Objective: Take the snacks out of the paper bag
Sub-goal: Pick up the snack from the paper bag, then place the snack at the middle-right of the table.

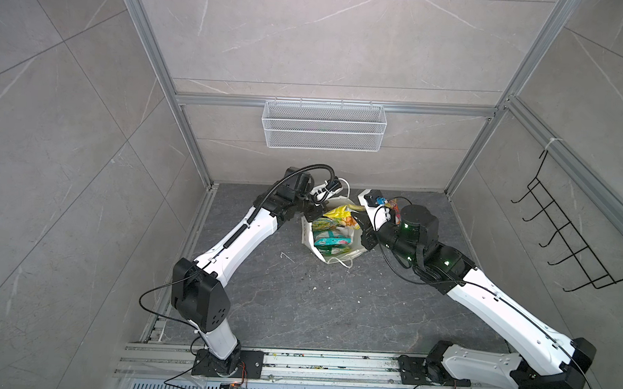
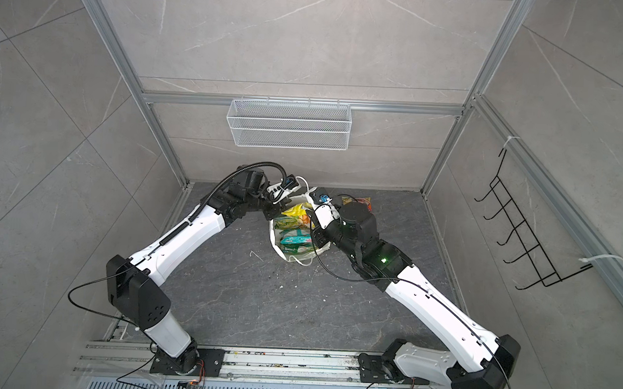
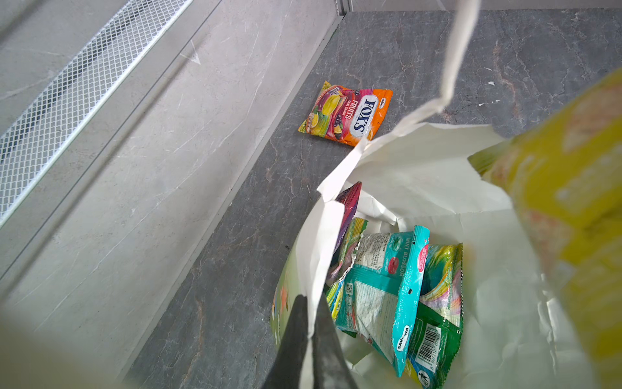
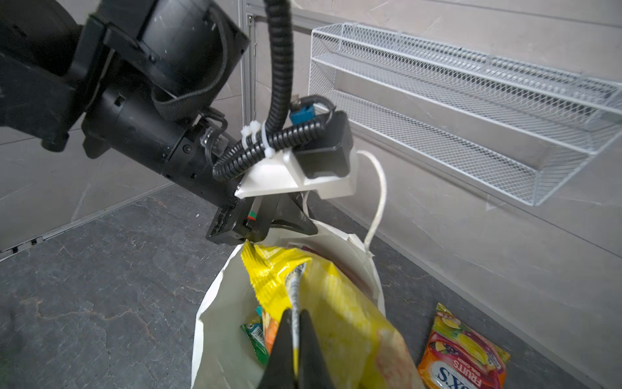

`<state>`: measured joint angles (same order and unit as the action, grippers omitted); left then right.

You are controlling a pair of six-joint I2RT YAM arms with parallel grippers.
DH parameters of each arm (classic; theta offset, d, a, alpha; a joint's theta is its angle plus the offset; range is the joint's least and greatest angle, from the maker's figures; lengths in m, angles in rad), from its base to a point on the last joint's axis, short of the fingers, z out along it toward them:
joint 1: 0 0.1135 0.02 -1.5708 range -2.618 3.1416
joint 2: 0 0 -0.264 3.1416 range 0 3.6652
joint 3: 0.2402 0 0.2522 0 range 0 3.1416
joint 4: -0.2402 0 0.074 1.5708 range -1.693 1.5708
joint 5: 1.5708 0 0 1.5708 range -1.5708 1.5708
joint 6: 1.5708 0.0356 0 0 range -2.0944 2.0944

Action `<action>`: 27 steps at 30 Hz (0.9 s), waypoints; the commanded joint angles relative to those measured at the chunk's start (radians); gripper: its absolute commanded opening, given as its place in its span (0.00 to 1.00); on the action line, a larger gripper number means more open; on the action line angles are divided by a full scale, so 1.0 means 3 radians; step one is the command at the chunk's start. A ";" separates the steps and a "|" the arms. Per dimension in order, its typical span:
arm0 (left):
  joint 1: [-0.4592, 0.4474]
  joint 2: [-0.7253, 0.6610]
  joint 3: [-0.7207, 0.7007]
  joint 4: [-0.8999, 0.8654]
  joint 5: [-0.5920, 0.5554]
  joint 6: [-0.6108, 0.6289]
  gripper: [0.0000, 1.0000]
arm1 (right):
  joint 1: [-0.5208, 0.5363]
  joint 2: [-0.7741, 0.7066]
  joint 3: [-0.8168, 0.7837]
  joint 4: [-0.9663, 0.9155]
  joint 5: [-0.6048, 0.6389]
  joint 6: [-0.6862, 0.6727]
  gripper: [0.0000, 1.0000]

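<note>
One orange packet (image 2: 363, 201) lay on the desk (image 2: 261, 309) to the right of the paper bag (image 2: 275, 237) in a top view. Left wrist view: the left fingers (image 3: 296, 336) pinched the bag's rim, with teal and green snacks (image 3: 387, 286) deep inside. Right wrist view: the right fingers (image 4: 282, 343) pinched the yellow packet (image 4: 336, 303) by its seam, its length pointing away from them, partly clear of the mouth.

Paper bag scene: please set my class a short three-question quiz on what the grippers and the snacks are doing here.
1. True or false: the left gripper is shut on the paper bag rim.
2. Which does the right gripper grip? A: yellow packet. B: teal packet. C: purple packet.
3. Fill in: the orange FOX'S packet lies ___ the bag.
Key: 1 true; 2 A; 3 outside.
</note>
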<state>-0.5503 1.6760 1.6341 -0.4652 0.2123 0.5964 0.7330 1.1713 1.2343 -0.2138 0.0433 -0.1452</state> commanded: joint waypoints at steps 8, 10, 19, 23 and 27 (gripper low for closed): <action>-0.0049 -0.0059 0.0045 0.0248 0.0137 -0.0029 0.00 | -0.0011 -0.0303 0.0061 0.0115 0.0630 0.0141 0.00; -0.0049 -0.0069 0.0040 0.0247 0.0136 -0.0025 0.00 | -0.0046 -0.0325 0.0070 0.0095 0.0764 0.0168 0.00; -0.0062 -0.0092 0.0043 0.0247 0.0152 -0.0019 0.00 | -0.1069 -0.0101 0.0091 -0.0307 0.0506 0.0958 0.00; -0.0062 -0.0105 0.0040 0.0242 0.0147 -0.0014 0.00 | -0.1528 0.0238 0.0114 -0.0549 0.0004 0.1337 0.00; -0.0066 -0.0105 0.0056 0.0231 0.0139 -0.0004 0.00 | -0.1892 0.0647 0.0193 -0.0773 -0.0680 0.1687 0.00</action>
<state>-0.5579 1.6760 1.6341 -0.4656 0.2127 0.5968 0.2150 1.3121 1.2610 -0.3588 0.0223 0.2344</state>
